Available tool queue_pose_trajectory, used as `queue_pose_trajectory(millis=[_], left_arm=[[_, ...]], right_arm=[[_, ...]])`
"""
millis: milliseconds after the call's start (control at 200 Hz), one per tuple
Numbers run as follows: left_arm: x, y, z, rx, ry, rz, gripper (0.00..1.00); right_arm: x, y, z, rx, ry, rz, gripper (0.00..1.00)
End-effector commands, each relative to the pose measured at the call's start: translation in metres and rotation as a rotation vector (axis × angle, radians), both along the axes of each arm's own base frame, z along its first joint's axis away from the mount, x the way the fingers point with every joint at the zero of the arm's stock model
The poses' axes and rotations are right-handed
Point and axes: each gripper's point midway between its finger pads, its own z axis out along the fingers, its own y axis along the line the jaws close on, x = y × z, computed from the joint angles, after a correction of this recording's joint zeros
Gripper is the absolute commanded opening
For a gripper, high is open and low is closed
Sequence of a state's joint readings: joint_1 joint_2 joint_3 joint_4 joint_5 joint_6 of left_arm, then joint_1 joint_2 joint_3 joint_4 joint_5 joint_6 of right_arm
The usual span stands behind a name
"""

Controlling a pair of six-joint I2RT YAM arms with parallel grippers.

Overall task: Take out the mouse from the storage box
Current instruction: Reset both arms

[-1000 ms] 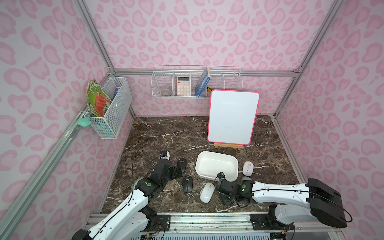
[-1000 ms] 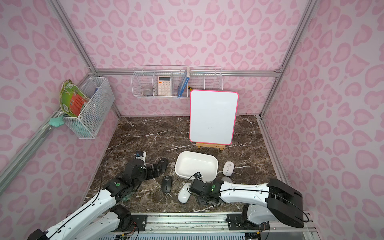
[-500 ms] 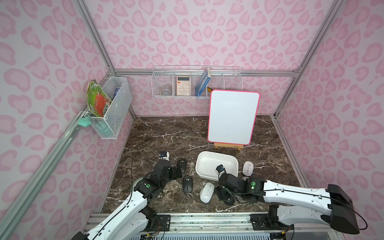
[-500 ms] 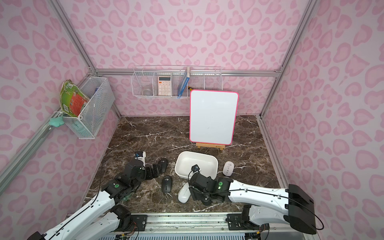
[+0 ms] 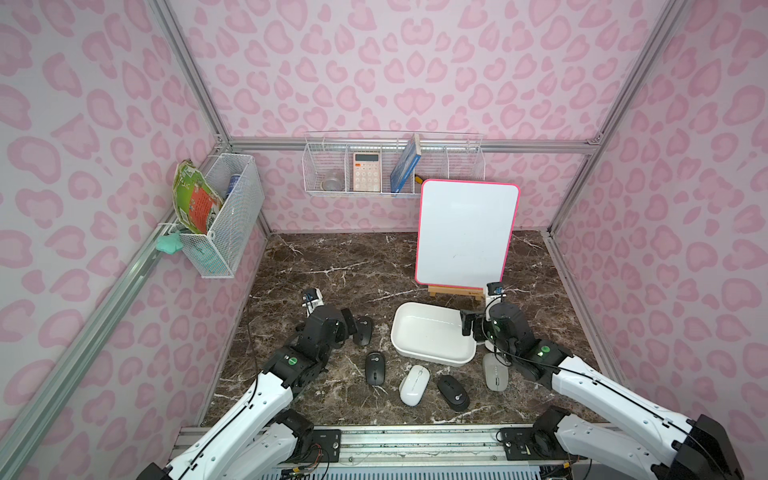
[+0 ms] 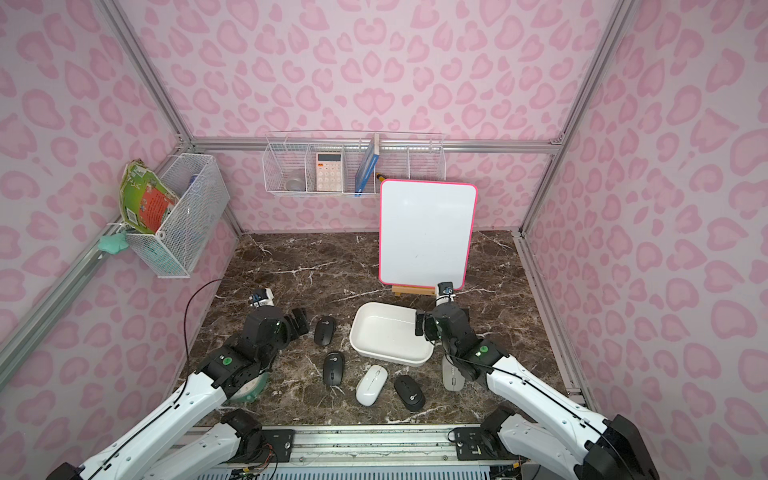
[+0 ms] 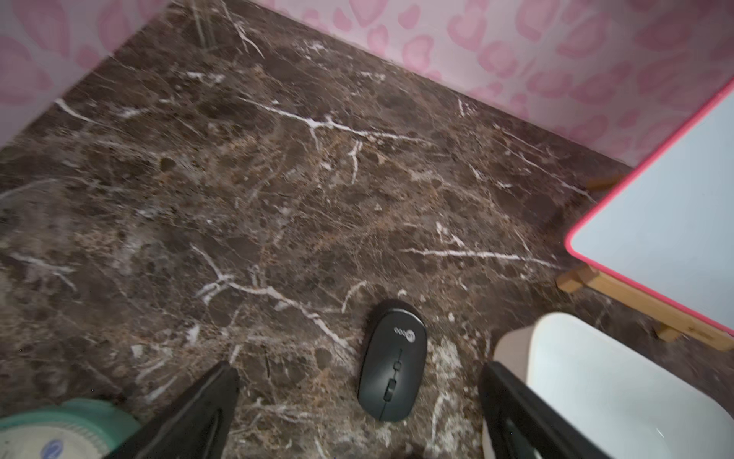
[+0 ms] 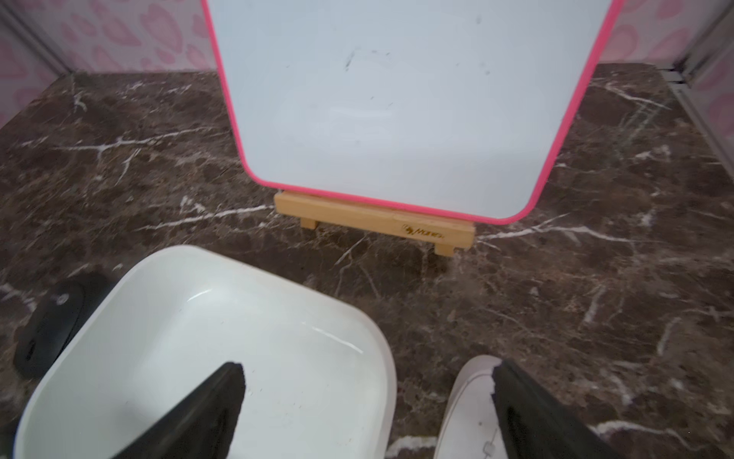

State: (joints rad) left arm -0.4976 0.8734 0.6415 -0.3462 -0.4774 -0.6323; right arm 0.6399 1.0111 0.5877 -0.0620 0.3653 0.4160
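The storage box [image 5: 428, 332] [image 6: 388, 332], a shallow white tub, sits on the marble floor with nothing showing inside it. Several mice lie around it: a black mouse [image 5: 363, 330] at its left, then a black mouse [image 5: 375, 368], a white mouse [image 5: 414, 384], a black mouse [image 5: 454, 392] and a grey mouse [image 5: 495, 371] along its front. My right gripper [image 5: 473, 328] [image 8: 367, 373] hangs open and empty over the box's right end, with a white mouse [image 8: 468, 409] beside one finger. My left gripper [image 5: 351, 326] [image 7: 359, 373] is open, with the black mouse [image 7: 391, 365] on the floor between its fingertips.
A pink-framed whiteboard [image 5: 465, 232] on a wooden easel [image 8: 373, 222] stands just behind the box. Wire baskets [image 5: 224, 220] [image 5: 392, 166] hang on the left and back walls. A green roll [image 6: 249, 388] lies under my left arm.
My right gripper opened fully, left a black mouse on the floor in front of the box, and moved back and right to the box's right end. The left arm rose a little.
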Motion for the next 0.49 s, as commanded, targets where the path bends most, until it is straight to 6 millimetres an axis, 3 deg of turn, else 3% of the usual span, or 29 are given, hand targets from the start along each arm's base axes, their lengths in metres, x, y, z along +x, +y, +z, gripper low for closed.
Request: queue_pose_trajectory(millis=[0,105,190,260,490], left_arm=[[0.014,0.032,0.018,0.116,-0.064,0.185,0.99],[0.028,0.049,0.019,0.141,-0.053,0.267,0.99],[0.043,0.057,0.015,0.161,-0.091,0.271,0.99],[0.05,0.079,0.007,0.155,-0.074,0.329,0.99],[0.052,0.141,-0.017,0.159,-0.014,0.481,0.99]], right_arm=[[0.034,-0.023,0.025,0.011,-0.129,-0.108,1.0],[0.048,-0.067,0.026,-0.032,-0.166,-0.267,1.0],[0.046,-0.096,0.033,-0.022,-0.26,-0.349,1.0],[0.04,-0.12,0.033,-0.022,-0.321,-0.431,1.0],[0.031,-0.161,0.021,-0.091,-0.358,-0.527,1.0]])
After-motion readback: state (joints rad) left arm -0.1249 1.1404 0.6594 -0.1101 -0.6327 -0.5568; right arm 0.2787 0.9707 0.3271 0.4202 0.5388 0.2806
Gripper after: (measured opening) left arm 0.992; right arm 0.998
